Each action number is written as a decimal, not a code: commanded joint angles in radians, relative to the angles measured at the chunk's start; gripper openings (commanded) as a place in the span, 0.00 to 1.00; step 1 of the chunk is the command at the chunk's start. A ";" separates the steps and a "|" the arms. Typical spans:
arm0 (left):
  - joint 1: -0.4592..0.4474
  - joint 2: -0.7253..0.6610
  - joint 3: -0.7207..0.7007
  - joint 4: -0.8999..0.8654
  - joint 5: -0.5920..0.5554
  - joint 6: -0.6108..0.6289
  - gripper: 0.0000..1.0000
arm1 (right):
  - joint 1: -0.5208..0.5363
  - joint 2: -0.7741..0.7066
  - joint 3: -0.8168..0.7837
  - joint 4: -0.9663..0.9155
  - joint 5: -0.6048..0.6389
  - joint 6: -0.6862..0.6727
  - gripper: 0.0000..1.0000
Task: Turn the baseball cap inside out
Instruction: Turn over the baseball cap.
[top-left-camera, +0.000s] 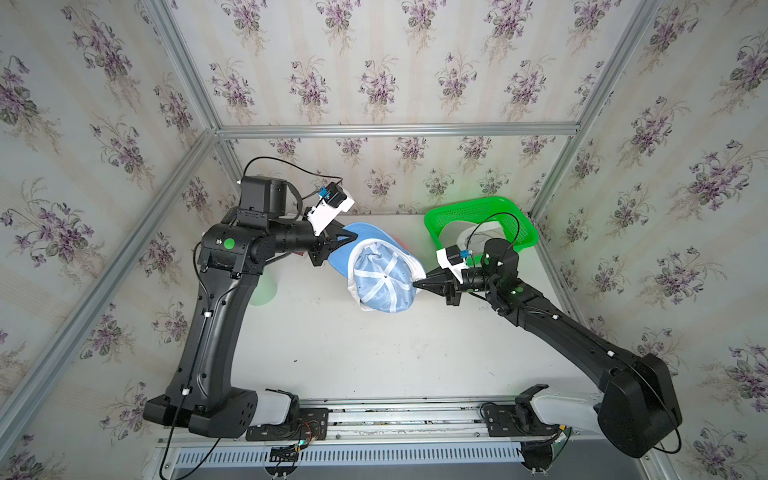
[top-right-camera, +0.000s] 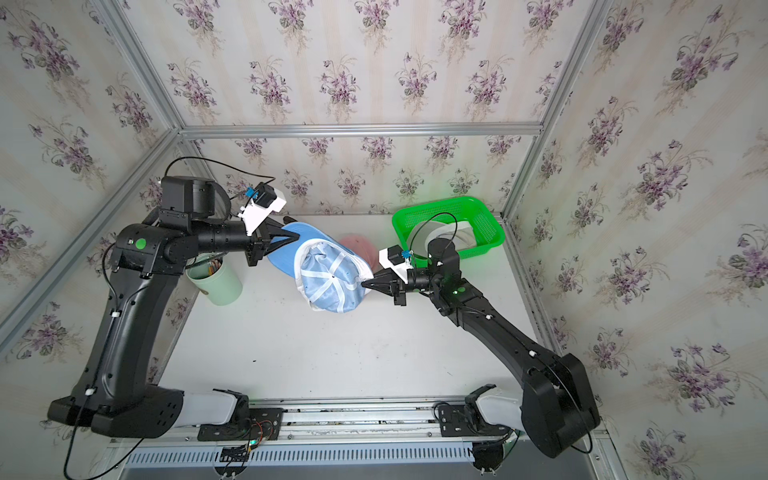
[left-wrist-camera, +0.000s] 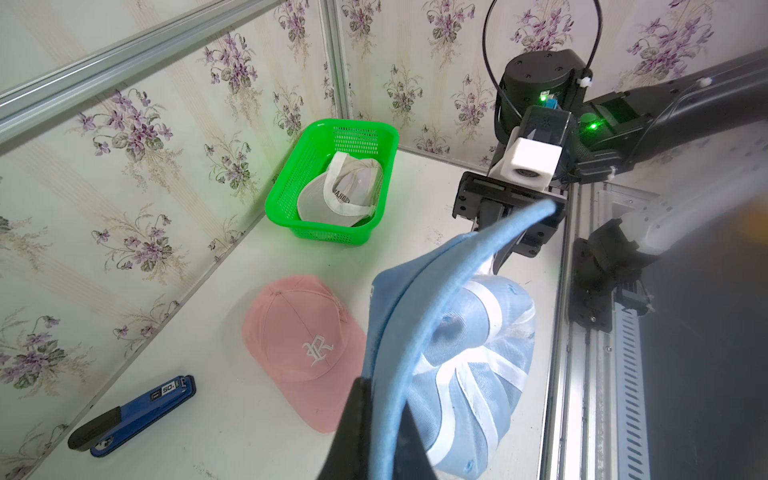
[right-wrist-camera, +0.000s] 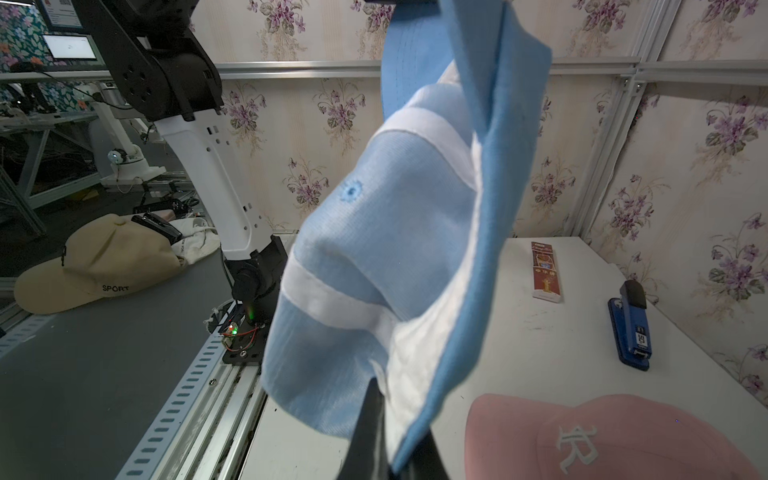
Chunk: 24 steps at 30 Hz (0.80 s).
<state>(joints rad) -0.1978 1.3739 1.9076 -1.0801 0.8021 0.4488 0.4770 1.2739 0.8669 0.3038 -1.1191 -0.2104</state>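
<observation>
Left gripper (top-left-camera: 352, 238): clamped on blue cap (top-left-camera: 384, 278) brim
Right gripper (top-left-camera: 416, 284): clamped on its white-lined rim
Pink cap (left-wrist-camera: 299, 345): white "R"
Beige cap (right-wrist-camera: 99, 266): reads "SPORT"
Stapler (left-wrist-camera: 137, 415): "50"

A light-blue fabric baseball cap (top-left-camera: 384, 282) hangs between the left gripper (top-left-camera: 351, 239) and right gripper (top-left-camera: 417, 284) above the white table (top-left-camera: 374, 357). A pink cotton cap (left-wrist-camera: 299, 345) lies behind it, left of the green plastic basket (top-left-camera: 469, 210), which holds a cream cap (left-wrist-camera: 345, 195) in the far-right corner.
</observation>
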 joint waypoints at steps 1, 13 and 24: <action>0.000 -0.018 -0.027 0.113 -0.066 -0.055 0.00 | 0.002 0.002 -0.008 0.033 0.056 0.057 0.00; -0.270 -0.032 -0.098 0.296 -0.824 -0.068 0.00 | 0.116 0.074 0.124 -0.040 0.935 0.361 0.00; -0.417 -0.047 -0.196 0.517 -1.384 -0.023 0.00 | 0.296 0.296 0.390 -0.303 1.631 0.531 0.00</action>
<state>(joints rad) -0.6159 1.3472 1.7134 -0.6651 -0.3370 0.4095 0.7689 1.5375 1.2228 0.1040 0.2684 0.2474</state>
